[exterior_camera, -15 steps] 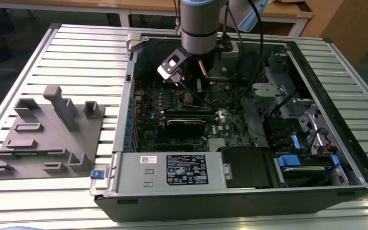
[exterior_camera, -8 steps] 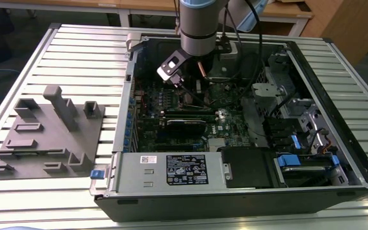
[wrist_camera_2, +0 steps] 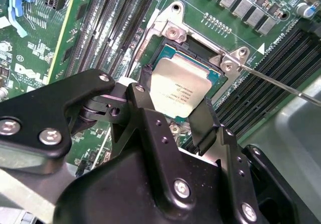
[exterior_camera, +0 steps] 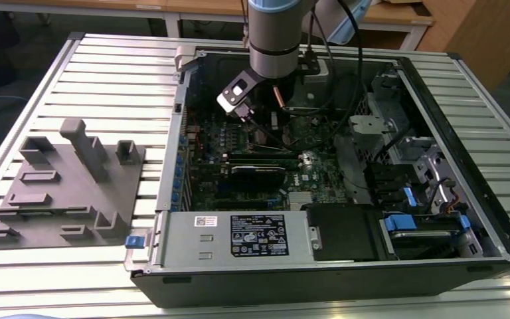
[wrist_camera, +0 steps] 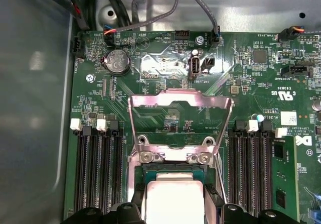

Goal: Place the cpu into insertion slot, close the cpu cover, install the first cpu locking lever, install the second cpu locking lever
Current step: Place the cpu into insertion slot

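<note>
Slatted metal table (exterior_camera: 87, 60) bearing open black tower case (exterior_camera: 326, 287), green motherboard (wrist_camera: 241, 83) inside. Small square silver-topped cpu (wrist_camera_2: 181, 87) down in black square insertion slot (wrist_camera_2: 170, 52), clasped at both edges by black gripper (wrist_camera_2: 176, 97). Thin silver frame-shaped cpu cover (wrist_camera: 180, 97) standing open, thin wire locking lever (wrist_camera_2: 281, 86) unlatched: closing and both levers seemingly left.

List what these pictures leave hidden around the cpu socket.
- insertion slot contacts, both wrist views: covered by the cpu.
- cpu's near corner, second wrist view: behind the gripper.
- locking lever far end, second wrist view: cut off by the picture's edge.
</note>
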`<state>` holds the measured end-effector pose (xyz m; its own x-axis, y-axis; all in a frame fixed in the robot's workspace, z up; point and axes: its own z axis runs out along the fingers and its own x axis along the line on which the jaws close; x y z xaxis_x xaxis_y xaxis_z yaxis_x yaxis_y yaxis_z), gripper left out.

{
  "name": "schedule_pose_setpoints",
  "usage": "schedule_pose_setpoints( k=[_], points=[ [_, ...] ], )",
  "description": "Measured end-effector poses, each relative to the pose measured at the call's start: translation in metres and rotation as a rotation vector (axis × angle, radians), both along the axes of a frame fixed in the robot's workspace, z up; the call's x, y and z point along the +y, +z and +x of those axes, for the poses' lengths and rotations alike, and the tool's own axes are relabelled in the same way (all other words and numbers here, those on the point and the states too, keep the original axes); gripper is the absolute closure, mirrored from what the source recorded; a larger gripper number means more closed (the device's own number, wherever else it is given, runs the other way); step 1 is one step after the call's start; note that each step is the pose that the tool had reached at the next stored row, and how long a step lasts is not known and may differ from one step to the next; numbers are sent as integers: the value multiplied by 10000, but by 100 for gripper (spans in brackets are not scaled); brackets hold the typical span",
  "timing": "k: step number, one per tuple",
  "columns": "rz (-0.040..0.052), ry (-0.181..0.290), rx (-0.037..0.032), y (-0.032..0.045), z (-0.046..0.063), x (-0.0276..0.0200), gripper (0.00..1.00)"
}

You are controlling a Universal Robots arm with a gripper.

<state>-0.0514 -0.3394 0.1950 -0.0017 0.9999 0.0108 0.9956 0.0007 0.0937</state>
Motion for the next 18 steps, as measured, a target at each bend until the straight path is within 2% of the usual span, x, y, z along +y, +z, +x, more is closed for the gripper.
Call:
schedule_pose_setpoints(
  k=[18],
  points=[
    [0,-66,0,-5,0,0,46]
  ],
)
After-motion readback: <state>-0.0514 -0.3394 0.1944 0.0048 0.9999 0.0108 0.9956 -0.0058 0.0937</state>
